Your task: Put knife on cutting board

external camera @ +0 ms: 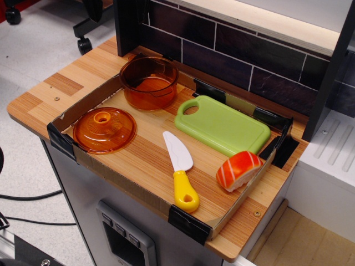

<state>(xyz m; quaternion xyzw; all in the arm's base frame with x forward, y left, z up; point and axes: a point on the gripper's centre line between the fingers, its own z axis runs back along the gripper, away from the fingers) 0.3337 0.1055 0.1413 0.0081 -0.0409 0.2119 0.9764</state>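
The knife (180, 169) lies flat on the wooden table inside the cardboard rim, white blade pointing to the back, yellow handle with a hole toward the front edge. The light green cutting board (222, 126) lies just behind and to the right of it, its oval handle hole at the left end. Blade tip and board are a small gap apart. Nothing rests on the board. The gripper's black fingertips show at the top edge, left of centre.
An orange transparent pot (148, 83) stands at the back left, its orange lid (104, 129) lies at the front left. A toy salmon sushi piece (239, 169) sits right of the knife. A low cardboard rim (119, 182) with black corner clips borders the area; a dark tile wall (233, 55) stands behind.
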